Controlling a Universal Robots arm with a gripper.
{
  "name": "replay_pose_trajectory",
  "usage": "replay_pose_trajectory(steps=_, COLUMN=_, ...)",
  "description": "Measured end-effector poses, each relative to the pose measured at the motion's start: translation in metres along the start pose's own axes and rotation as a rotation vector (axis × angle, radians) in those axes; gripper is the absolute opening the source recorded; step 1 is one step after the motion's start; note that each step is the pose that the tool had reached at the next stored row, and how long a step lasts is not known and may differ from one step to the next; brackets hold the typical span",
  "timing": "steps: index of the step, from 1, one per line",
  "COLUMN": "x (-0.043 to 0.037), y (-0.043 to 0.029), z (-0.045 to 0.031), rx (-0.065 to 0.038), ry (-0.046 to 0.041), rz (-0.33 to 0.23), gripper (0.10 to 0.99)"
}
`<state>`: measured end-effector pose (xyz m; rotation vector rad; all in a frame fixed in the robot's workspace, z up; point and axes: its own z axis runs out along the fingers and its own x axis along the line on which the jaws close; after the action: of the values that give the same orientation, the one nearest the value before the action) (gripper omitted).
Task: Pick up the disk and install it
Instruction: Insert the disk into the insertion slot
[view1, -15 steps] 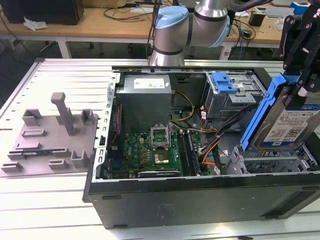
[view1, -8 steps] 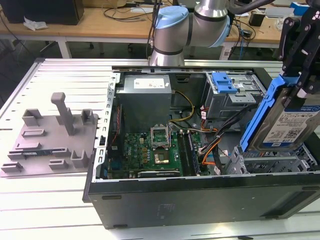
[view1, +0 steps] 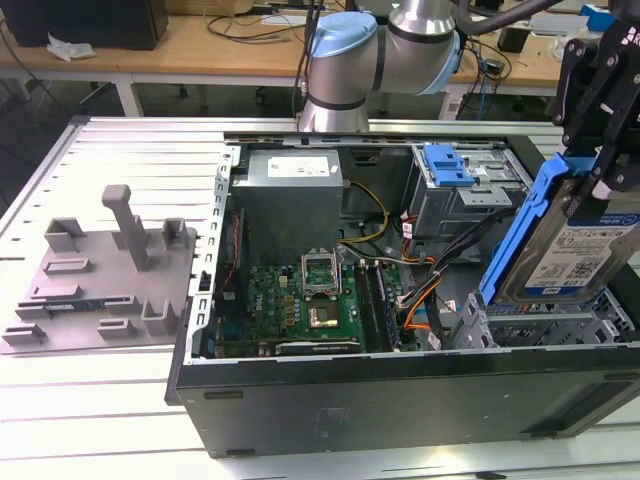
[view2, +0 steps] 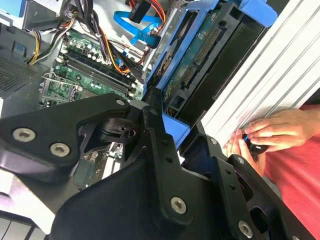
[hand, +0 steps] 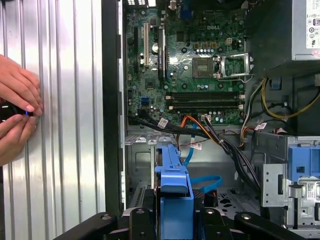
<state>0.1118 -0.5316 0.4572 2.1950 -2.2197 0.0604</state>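
In the exterior view the disk (view1: 572, 252), a silver drive with a blue-and-white label in a bright blue carrier, hangs tilted above the drive bay (view1: 545, 322) at the right end of the open computer case (view1: 400, 390). My gripper (view1: 598, 178) is shut on its upper edge. The first wrist view looks along the blue carrier's (hand: 172, 192) edge, clamped between the black fingers (hand: 137, 220). The second wrist view has the disk's circuit-board side (view2: 196, 62) and the carrier (view2: 175, 129) past the gripper's black linkages (view2: 155, 145).
The case holds a green motherboard (view1: 300, 295), a grey power supply (view1: 290, 195), a grey box with a blue latch (view1: 450, 168) and loose cables (view1: 430, 270). A grey fixture plate (view1: 100, 275) lies on the slatted table. A person's hands (hand: 15, 117) hold a small black device beside the case.
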Motion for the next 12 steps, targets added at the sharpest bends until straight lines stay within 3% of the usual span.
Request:
replay_pose_trajectory(steps=6, x=-0.0001, y=0.0, z=0.002, rx=0.0, ry=-0.0002, rz=-0.004, gripper=0.369)
replay_pose_trajectory(steps=7, x=-0.0002, y=0.0, z=0.0056, rx=0.0, ry=-0.0003, rz=-0.007, gripper=0.369)
replay_pose_trajectory(steps=9, x=-0.0004, y=0.0003, z=0.0263, rx=0.001, ry=-0.0005, rz=-0.023, gripper=0.369)
replay_pose_trajectory(steps=12, x=0.0001, y=0.0004, z=0.0285, rx=0.001, ry=-0.0005, rz=-0.024, gripper=0.369)
